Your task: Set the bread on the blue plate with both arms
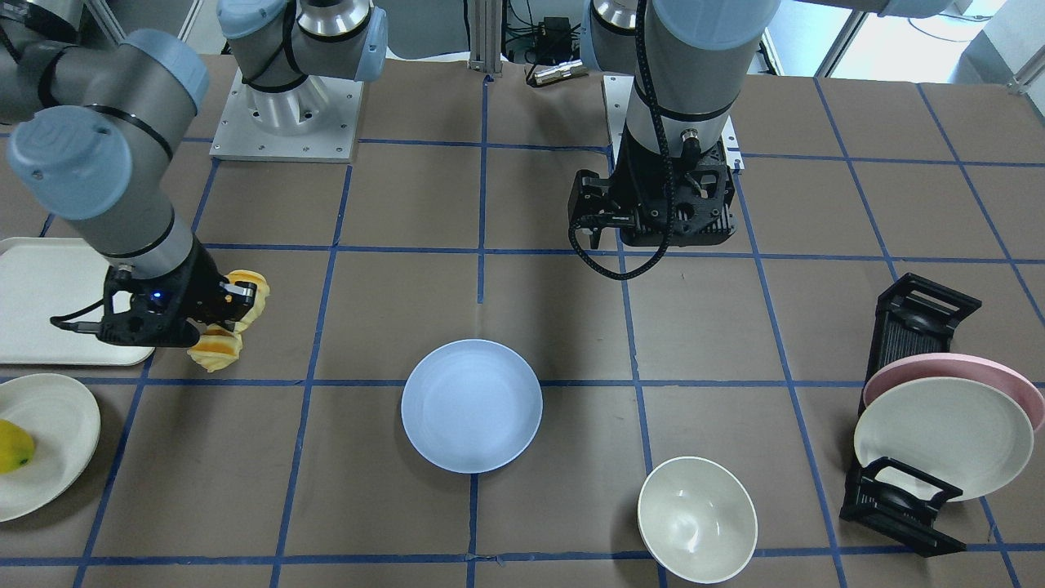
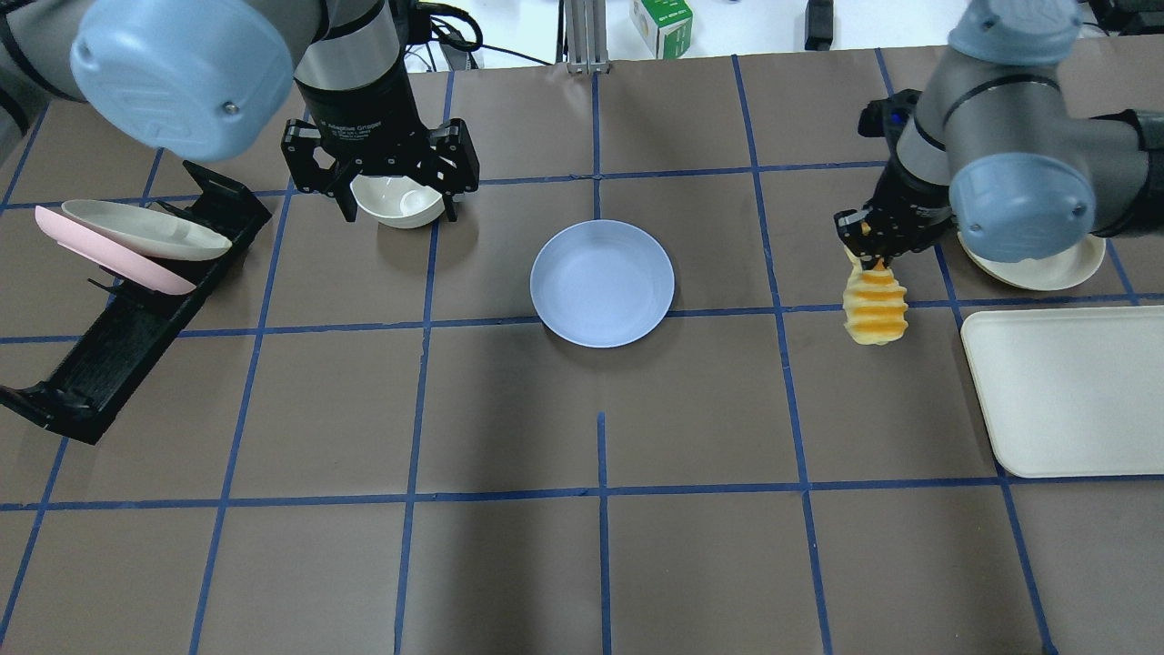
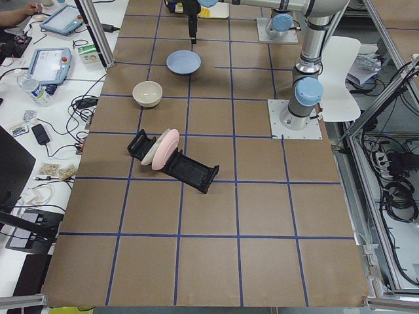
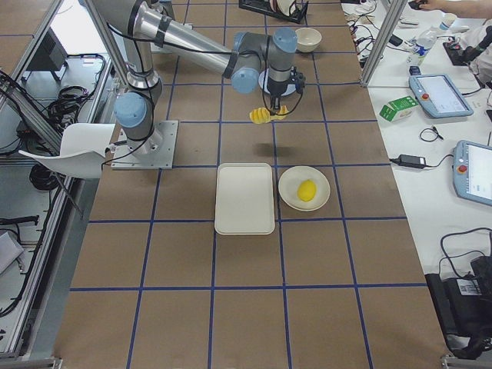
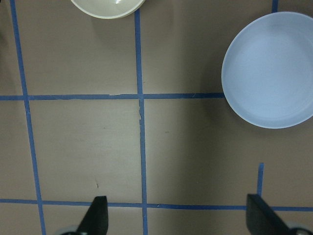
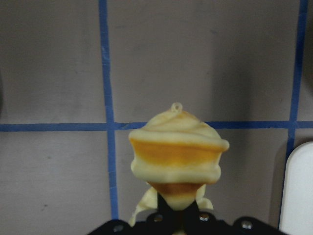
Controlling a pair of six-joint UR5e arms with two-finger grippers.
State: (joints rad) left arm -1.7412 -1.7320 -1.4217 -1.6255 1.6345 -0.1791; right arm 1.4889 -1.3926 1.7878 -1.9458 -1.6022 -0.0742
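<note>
The bread, ridged with orange-yellow tops, hangs from my right gripper, which is shut on its middle and holds it above the table. It also shows in the right wrist view and in the front view. The blue plate lies empty at the table's middle, well to the left of the bread in the overhead view. My left gripper is open and empty, pointing down above the table beyond the plate. Its fingertips show in the left wrist view, with the plate at upper right.
A white bowl stands near the left gripper. A black rack holds a pink plate and a cream plate. A cream tray and a cream plate with a yellow fruit lie by the right arm.
</note>
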